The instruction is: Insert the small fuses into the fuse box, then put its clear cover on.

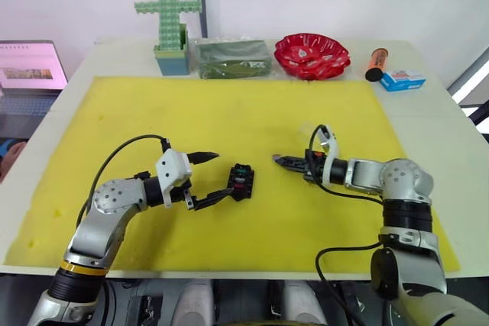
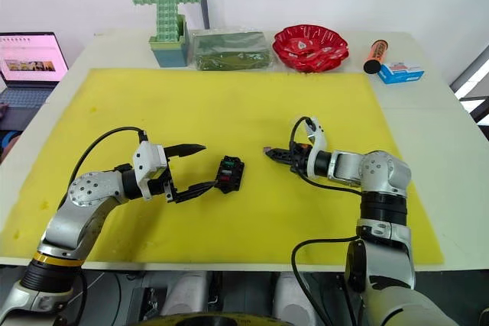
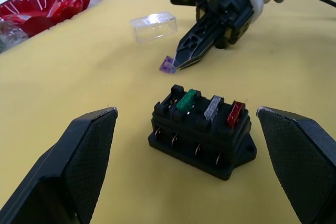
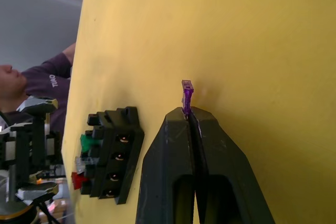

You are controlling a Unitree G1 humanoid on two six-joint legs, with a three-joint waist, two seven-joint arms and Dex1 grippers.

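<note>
The black fuse box (image 1: 241, 182) lies on the yellow mat (image 1: 229, 112), just ahead of my open left gripper (image 1: 221, 173), whose fingers flank it without closing on it. A green fuse (image 3: 186, 99), a grey fuse (image 3: 212, 107) and a red fuse (image 3: 235, 113) stand in its top slots; one end slot (image 3: 176, 92) is empty. My right gripper (image 1: 276, 159) is shut on the purple fuse (image 4: 187, 94), a short way to the right of the box and low over the mat. The clear cover (image 3: 153, 25) lies on the mat beyond the right gripper.
Along the table's far edge stand a green block cross (image 1: 168, 24), a wrapped green package (image 1: 234, 59), a red bowl (image 1: 312, 55), an orange tube (image 1: 376, 64) and a blue box (image 1: 402, 79). A laptop (image 1: 30, 66) is at the left. A person (image 4: 31, 82) is nearby.
</note>
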